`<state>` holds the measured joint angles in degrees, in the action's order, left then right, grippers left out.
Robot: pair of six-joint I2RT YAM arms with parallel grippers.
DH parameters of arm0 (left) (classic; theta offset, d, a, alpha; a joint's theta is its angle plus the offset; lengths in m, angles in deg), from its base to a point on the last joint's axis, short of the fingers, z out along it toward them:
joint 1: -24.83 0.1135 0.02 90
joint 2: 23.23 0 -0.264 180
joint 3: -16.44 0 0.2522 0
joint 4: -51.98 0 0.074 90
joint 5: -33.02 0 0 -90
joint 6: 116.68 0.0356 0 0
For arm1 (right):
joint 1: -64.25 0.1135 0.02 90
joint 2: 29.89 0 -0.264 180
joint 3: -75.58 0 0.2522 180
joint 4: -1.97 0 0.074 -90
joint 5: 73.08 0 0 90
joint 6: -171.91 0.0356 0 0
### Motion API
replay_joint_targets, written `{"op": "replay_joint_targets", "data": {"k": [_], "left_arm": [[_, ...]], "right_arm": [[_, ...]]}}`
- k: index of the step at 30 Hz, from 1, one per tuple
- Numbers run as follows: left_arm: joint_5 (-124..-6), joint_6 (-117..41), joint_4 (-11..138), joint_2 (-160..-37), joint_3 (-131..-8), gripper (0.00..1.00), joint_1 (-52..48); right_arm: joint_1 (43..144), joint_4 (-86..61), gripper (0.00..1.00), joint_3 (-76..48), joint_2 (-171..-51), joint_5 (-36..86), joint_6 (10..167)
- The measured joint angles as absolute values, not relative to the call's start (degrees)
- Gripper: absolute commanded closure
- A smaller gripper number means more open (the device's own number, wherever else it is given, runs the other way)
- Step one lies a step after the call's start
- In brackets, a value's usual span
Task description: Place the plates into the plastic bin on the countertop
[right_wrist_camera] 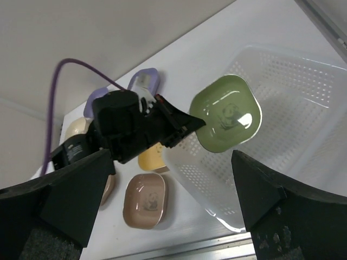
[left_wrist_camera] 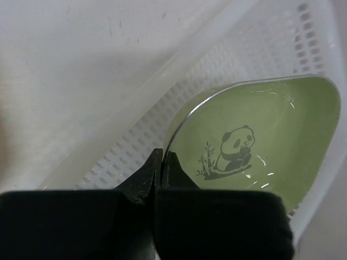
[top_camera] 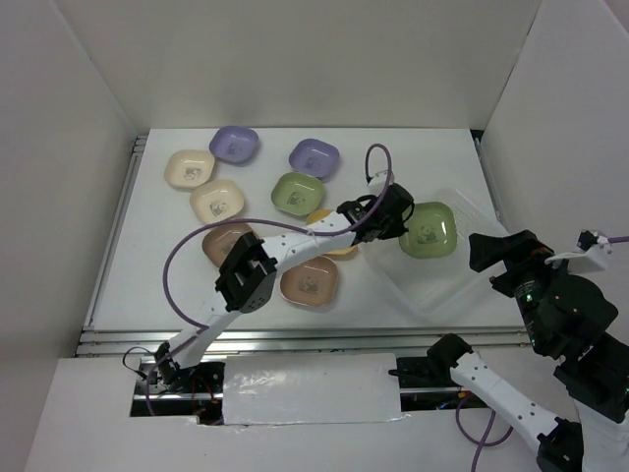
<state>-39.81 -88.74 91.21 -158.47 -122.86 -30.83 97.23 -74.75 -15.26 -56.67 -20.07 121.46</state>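
Observation:
My left gripper [top_camera: 398, 228] is shut on the rim of a green plate [top_camera: 428, 229] and holds it over the clear plastic bin [top_camera: 462, 280] at the right of the countertop [top_camera: 157, 285]. In the left wrist view the green plate [left_wrist_camera: 260, 146] with its panda mark is pinched at its edge between my fingertips [left_wrist_camera: 171, 162], above the bin's perforated bottom [left_wrist_camera: 238, 59]. Other plates lie on the countertop: two purple [top_camera: 234, 145], two cream [top_camera: 190, 168], one green [top_camera: 298, 193], two brown [top_camera: 310, 282], one yellow [top_camera: 339, 248] partly under the arm. My right gripper [right_wrist_camera: 168, 211] is open and empty, high beside the bin.
Metal rails [top_camera: 295, 339] run along the near edge and the left side [top_camera: 120, 211]. White walls enclose the back and sides. A purple cable [top_camera: 182, 256] loops over the left arm above the plates.

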Motion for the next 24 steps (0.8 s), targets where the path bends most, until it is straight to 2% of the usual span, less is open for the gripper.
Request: {"op": "replay_joint_targets", "data": {"k": [1,3,4,5,6,7,10,11,15,21,24], "left_arm": [[-40.29,-88.98,91.39,-159.69,-123.21,1.00,-31.03],[-41.27,-89.79,91.80,-161.42,-123.23,0.94,-31.40],[-41.62,-89.94,92.11,-162.03,-123.52,0.86,-31.47],[-42.10,-90.10,92.66,-162.95,-124.32,0.66,-31.47],[-42.54,-89.86,92.76,-163.67,-125.07,0.57,-31.44],[-43.11,-90.03,92.72,-164.35,-125.96,0.44,-31.34],[-44.33,-89.62,92.20,-164.37,-126.93,0.26,-31.25],[-44.40,-89.33,91.61,-163.89,-126.84,0.03,-31.36],[-43.00,-86.77,89.03,-156.04,-119.36,0.01,-32.54],[-34.52,-85.86,89.62,-125.71,-97.72,0.01,-34.68],[-29.58,-89.13,93.11,-110.78,-89.88,0.01,-30.81]], "right_arm": [[97.71,-75.15,0.00,-15.41,-56.65,-20.44,121.60],[98.76,-75.96,0.00,-15.52,-56.48,-21.21,121.99],[99.24,-76.35,0.00,-15.52,-56.37,-21.60,122.21],[99.72,-76.72,0.00,-15.52,-56.24,-21.95,122.49],[100.20,-77.05,0.00,-15.52,-56.06,-22.25,122.67],[100.53,-77.20,0.00,-15.50,-55.89,-22.47,122.82],[101.53,-77.35,0.00,-15.43,-55.19,-23.15,123.23],[101.79,-77.38,0.00,-15.32,-54.97,-23.26,123.32],[102.60,-77.03,0.00,-13.77,-54.45,-23.15,123.34],[103.02,-71.26,0.00,-6.49,-55.25,-17.62,119.56],[103.13,-67.26,0.00,-3.02,-59.95,-12.79,117.44]]}}
